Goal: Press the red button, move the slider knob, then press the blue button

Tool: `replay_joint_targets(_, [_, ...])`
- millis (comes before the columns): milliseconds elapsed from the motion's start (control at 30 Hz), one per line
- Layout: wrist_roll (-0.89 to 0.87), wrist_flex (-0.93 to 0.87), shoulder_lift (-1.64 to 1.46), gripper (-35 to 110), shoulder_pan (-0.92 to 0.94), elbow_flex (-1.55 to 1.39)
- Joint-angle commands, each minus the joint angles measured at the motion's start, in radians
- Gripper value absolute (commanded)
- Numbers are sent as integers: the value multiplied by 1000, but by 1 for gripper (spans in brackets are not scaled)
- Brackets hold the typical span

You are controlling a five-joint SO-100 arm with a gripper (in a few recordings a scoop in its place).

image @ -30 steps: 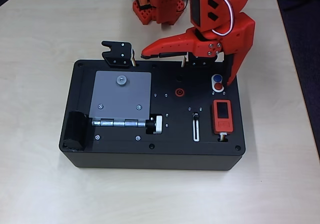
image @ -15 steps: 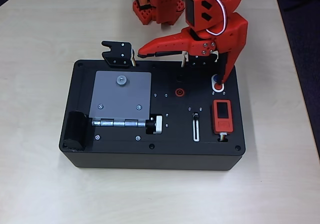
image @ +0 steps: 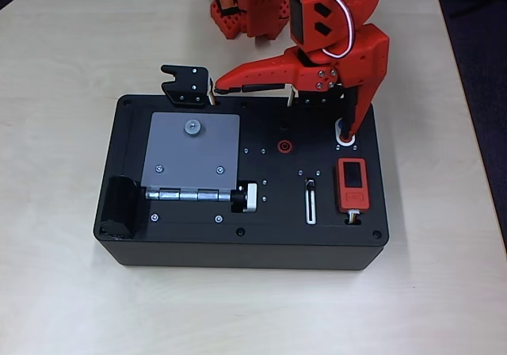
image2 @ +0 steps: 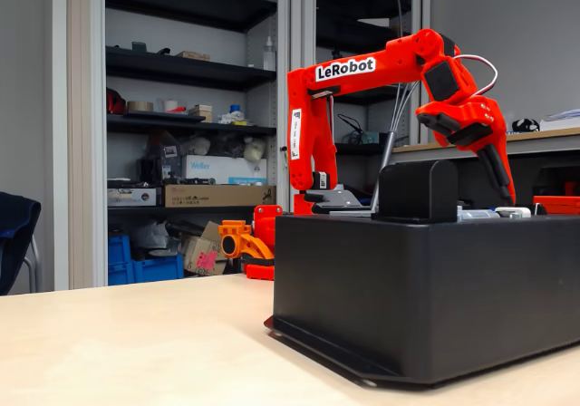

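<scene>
In the overhead view my orange gripper [image: 283,109] is open wide above the back of the black box [image: 127,236]. One finger reaches left toward the black latch bracket [image: 188,85]. The other points down onto the white oval plate [image: 346,141] and covers the blue button. A sliver of the red button [image: 346,138] shows at that fingertip; I cannot tell if they touch. The slider knob [image: 310,185] sits at the far end of its white-rimmed slot. In the fixed view the gripper [image2: 476,139] hangs over the box's far right, one finger [image2: 500,178] pointing down.
The box top carries a grey hinged plate [image: 194,153], a silver-and-black cylindrical knob [image: 247,197], a red-ringed socket [image: 283,145] and an orange-red device with a dark screen [image: 352,185]. The arm's base [image: 245,10] stands behind the box. Bare tabletop surrounds the box.
The gripper has shifted slightly left and its down-pointing finger has come over the white plate. It now covers the blue button and most of the red one.
</scene>
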State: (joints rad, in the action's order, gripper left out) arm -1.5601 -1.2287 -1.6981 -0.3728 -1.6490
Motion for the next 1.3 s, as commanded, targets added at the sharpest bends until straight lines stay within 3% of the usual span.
replay_joint_targets(0, [-2, 21, -44, 102, -2, -25])
replay_joint_targets(400, [11, 54, -58, 102, -3, -51])
replay_joint_targets(700, [140, -143, 55, 101, 28, 305])
replay_joint_targets(933, [238, -227, 144, 84, 69, 503])
replay_joint_targets(1267, [146, -230, 181, 43, 120, 502])
